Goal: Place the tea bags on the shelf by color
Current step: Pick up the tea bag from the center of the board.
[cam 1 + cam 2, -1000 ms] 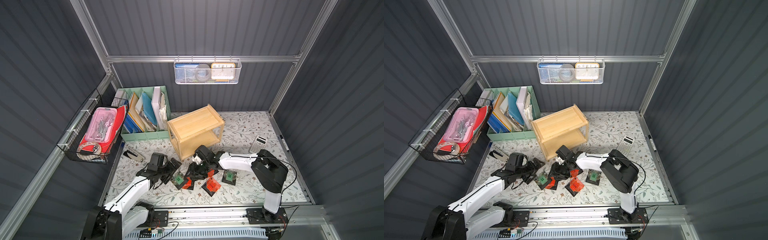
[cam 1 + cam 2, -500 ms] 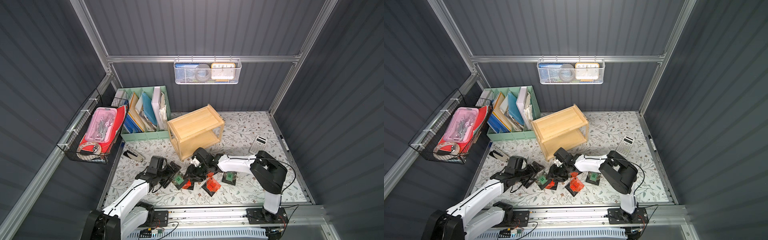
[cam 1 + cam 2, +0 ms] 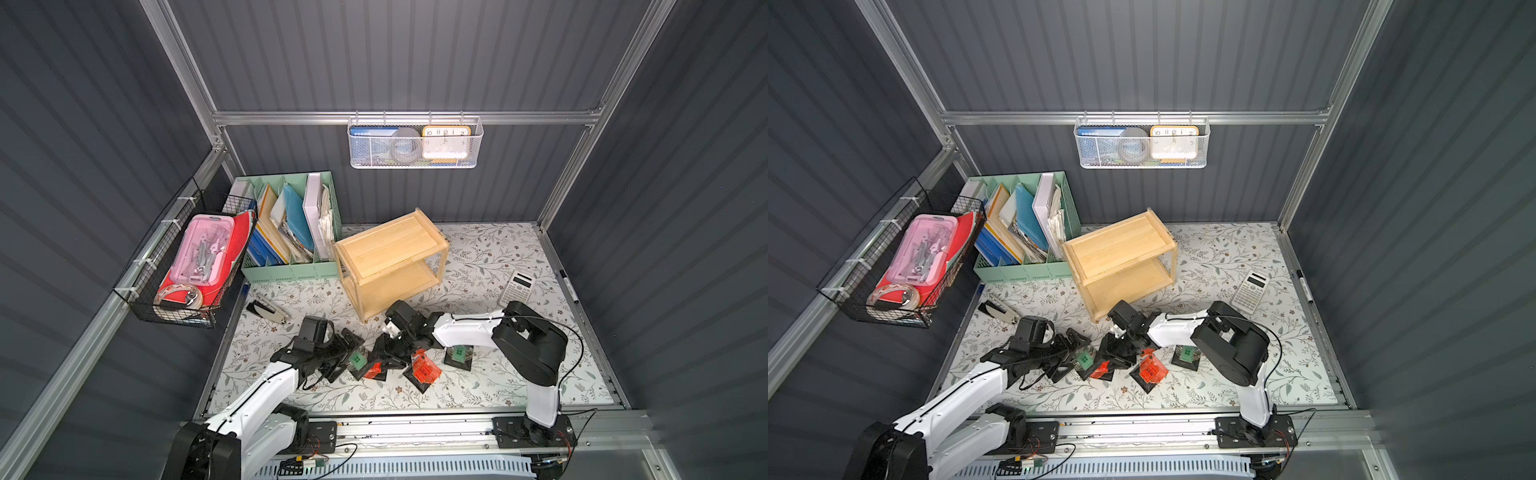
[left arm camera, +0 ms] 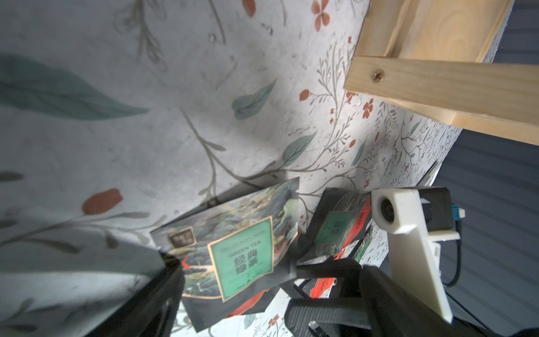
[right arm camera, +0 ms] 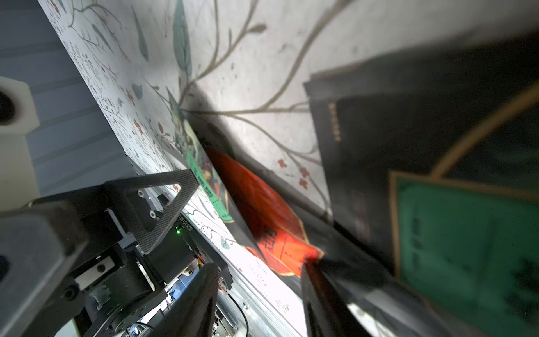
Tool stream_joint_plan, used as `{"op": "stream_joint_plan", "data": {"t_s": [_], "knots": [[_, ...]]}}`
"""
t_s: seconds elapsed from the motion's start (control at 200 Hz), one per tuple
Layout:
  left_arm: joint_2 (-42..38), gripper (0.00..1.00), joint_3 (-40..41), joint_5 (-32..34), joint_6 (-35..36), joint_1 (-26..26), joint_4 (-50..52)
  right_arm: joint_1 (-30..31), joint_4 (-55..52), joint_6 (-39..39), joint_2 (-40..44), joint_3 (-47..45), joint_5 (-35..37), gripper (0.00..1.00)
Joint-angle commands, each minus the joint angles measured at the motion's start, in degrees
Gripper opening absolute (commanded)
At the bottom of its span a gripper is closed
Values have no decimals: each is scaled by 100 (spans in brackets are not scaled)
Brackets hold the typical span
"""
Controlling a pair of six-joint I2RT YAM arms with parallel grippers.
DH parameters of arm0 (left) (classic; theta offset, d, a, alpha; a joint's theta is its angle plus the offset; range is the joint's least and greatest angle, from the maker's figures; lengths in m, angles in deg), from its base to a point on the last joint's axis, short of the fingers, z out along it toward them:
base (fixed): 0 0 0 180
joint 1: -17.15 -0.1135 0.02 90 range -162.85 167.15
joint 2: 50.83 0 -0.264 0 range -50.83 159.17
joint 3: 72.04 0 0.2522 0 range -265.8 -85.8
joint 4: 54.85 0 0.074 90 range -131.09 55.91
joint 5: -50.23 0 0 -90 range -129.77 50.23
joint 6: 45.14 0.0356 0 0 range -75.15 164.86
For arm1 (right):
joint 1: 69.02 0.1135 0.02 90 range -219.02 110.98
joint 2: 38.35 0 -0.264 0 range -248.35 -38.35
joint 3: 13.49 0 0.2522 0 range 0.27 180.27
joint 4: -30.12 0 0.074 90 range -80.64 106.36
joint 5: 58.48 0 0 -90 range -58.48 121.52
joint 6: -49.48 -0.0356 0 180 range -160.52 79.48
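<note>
Nearest the front rail, the tea bags lie clustered on the floral mat [image 3: 498,386]. There are three green tea bags [image 4: 242,253]. The first sits between the fingers of the left gripper [image 4: 248,272], a second green bag [image 5: 466,251] lies close under the right wrist, and a third green bag [image 3: 458,354] lies beyond the right forearm. Two orange tea bags [image 3: 372,370] are plain to see. One is tucked partly under the first green bag, and another orange bag [image 3: 424,370] lies apart to the right. An orange scrap just behind that one may be a third, but the arm hides too much to be sure.

The left gripper is spread to its widest, a finger on either side of the green bag and not closed on it. The right gripper [image 5: 259,270] is about half spread, with light showing through the gap. An orange corner lies at one fingertip, and nothing sits between the jaws.

Behind the cluster stands one shelf [image 3: 390,249] with two tiers of pale wood; every bag seen is on the mat in front of it. One stapler [image 3: 268,309] lies to its left, and one calculator [image 3: 517,286] and one pen [image 3: 568,286] lie to its right.

Three containers are farther back:
- **File organizer [image 3: 291,272]:** mint-green, beside the shelf, packed with folders and papers.
- **Wire basket [image 3: 166,309]:** black, on the left wall, holding a pink case, something red and a tape roll.
- **Mesh basket [image 3: 415,163]:** white, on the rear wall, holding a clock, another roll and a blue packet.
</note>
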Motion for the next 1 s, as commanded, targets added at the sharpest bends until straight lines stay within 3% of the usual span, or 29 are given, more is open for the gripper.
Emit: {"op": "stream_joint_plan", "data": {"t_s": [0.0,0.5,0.995], "knots": [[9,100,109,-128,-118,45,20,31,-3,-38,-92,-18,56,51],[323,100,47,-30,-240,274,-207,5,-11,-20,-122,31,144,42],[200,100,90,55,-290,305,-162,-61,120,5,30,-128,153,12]]}}
